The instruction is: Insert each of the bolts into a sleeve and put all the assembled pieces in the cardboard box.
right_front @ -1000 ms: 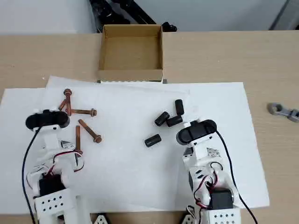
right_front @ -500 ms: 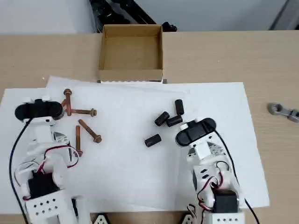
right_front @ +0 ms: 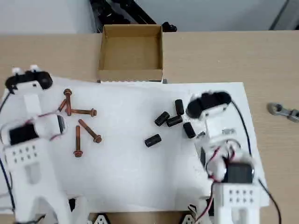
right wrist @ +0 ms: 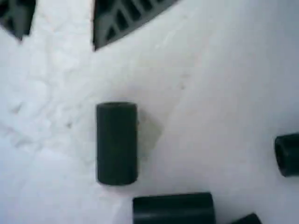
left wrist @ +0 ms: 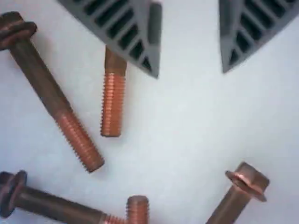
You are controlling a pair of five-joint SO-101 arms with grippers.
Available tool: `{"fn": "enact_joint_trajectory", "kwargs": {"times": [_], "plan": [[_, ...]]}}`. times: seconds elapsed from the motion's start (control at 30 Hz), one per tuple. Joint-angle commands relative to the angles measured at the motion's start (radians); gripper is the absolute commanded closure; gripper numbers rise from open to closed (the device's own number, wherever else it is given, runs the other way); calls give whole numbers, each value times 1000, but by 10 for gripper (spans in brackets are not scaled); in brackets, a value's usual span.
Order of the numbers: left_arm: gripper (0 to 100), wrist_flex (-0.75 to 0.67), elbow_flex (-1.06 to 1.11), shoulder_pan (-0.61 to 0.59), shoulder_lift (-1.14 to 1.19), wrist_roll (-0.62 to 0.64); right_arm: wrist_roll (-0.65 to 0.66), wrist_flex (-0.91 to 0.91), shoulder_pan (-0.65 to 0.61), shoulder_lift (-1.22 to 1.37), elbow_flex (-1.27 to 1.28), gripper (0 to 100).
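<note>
Several copper bolts (right_front: pixel 81 112) lie in a loose group on the white paper at the left. Several black sleeves (right_front: pixel 174 121) lie scattered right of centre. The cardboard box (right_front: pixel 131 73) stands empty at the back. My left arm (right_front: pixel 28 83) is just left of the bolts. Its gripper (left wrist: pixel 189 70) hangs open over bare paper, with one bolt (left wrist: pixel 112 98) partly under a finger (left wrist: pixel 121 28). My right arm (right_front: pixel 209 105) is beside the sleeves. Its gripper (right wrist: pixel 57 41) is open above the paper, close to one sleeve (right wrist: pixel 117 142) and holding nothing.
A white paper sheet (right_front: pixel 140 177) covers the front of the wooden table. A small metal tool (right_front: pixel 282 111) lies off the paper at the far right. Black equipment (right_front: pixel 117 11) stands behind the box.
Both arms have swung away from the table's front edge: the left one up and to the left, the right one up and slightly to the right. A sleeve that the right arm covered now shows.
</note>
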Motion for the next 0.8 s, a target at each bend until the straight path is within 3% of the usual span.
{"fn": "enact_joint_trajectory", "kwargs": {"times": [0.0, 0.13, 0.27, 0.5, 0.77], "plan": [[916, 117, -228, -2, 133, 8, -18, 99, 1, 213, -245, 912], [916, 288, -464, -2, 334, 8, -46, 237, 1, 420, -448, 910], [916, 460, -722, -2, 578, 40, -107, 318, 1, 607, -612, 844], [916, 463, -898, 61, 786, 44, -157, 407, -68, 825, -853, 827], [916, 462, -1119, 124, 1017, 74, -244, 383, -165, 981, -937, 827]]}}
